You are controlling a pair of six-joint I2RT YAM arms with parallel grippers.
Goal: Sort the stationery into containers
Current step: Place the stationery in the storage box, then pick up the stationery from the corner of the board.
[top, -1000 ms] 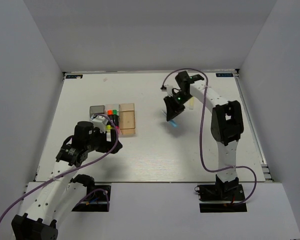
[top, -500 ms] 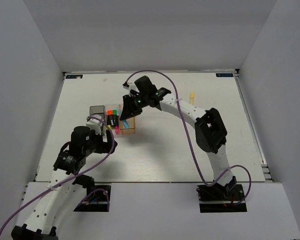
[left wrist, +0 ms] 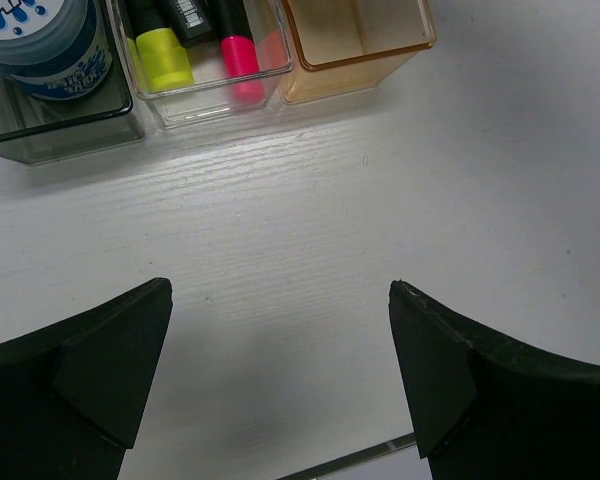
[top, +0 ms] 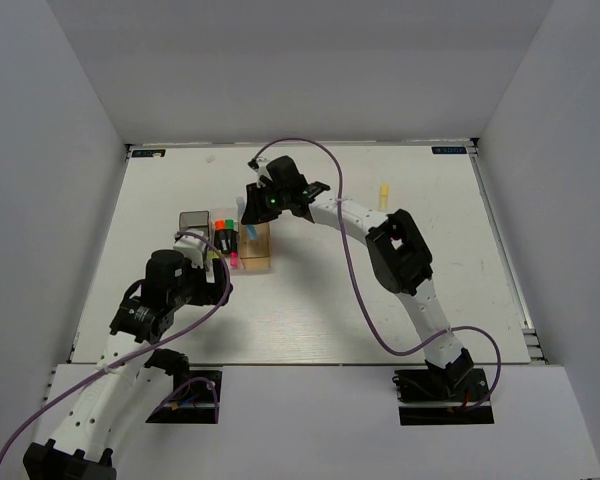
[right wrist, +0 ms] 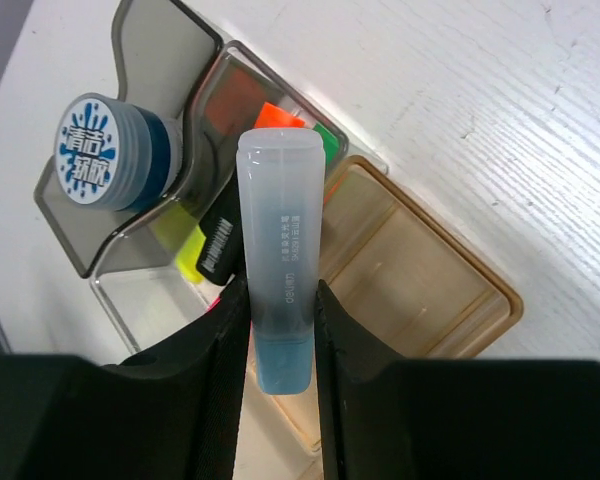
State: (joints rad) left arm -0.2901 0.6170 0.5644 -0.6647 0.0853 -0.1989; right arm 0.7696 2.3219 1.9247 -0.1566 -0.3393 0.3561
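Observation:
My right gripper (right wrist: 280,305) is shut on a light blue highlighter (right wrist: 277,230) and holds it above the row of boxes, over the edge between the clear box (right wrist: 130,295) and the amber box (right wrist: 435,280). From above, this gripper (top: 254,218) hangs over the boxes. The clear box holds black highlighters with yellow (left wrist: 163,55), pink (left wrist: 237,55), orange (right wrist: 278,117) and green (right wrist: 325,140) ends. The dark grey box (right wrist: 145,30) holds the blue-white jar (right wrist: 92,150). The amber box looks empty. My left gripper (left wrist: 280,340) is open and empty, in front of the boxes.
A pale yellow highlighter (top: 384,190) lies alone on the table at the back right. The boxes (top: 257,250) stand left of centre. White walls close the table on three sides.
My right arm has swung from the right half of the table to the boxes, carrying the light blue highlighter. My left arm has barely moved.

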